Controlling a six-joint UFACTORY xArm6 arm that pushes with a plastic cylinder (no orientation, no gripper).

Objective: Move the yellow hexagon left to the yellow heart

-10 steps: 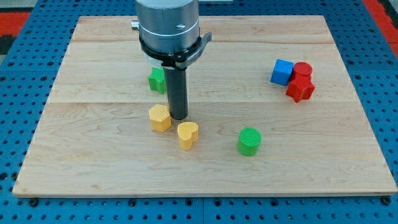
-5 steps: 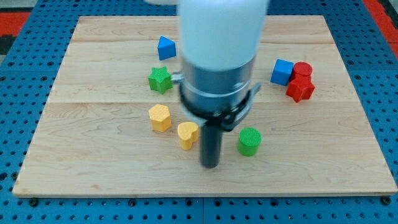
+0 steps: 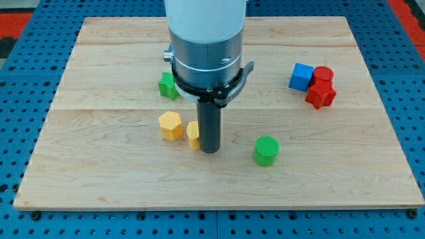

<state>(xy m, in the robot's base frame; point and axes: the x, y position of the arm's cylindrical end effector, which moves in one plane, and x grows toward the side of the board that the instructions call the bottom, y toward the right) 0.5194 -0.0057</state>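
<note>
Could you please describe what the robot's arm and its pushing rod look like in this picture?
The arm enters from the view's top as a wide white cylinder. Beneath it sits a silver metal collar, ringed at its base by a black clamp with small side tabs. From that hangs the tool: a straight, dark grey rod ending at my tip. No cables or markings are visible.

Yellow heart [image 3: 192, 135]: right part hidden behind rod; only a left sliver shows. My tip [image 3: 210, 151] against it; contact line not resolvable. Green star [image 3: 167, 85]: right side covered by arm housing [image 3: 206, 40]. Housing cut off by the view's top edge.
</note>
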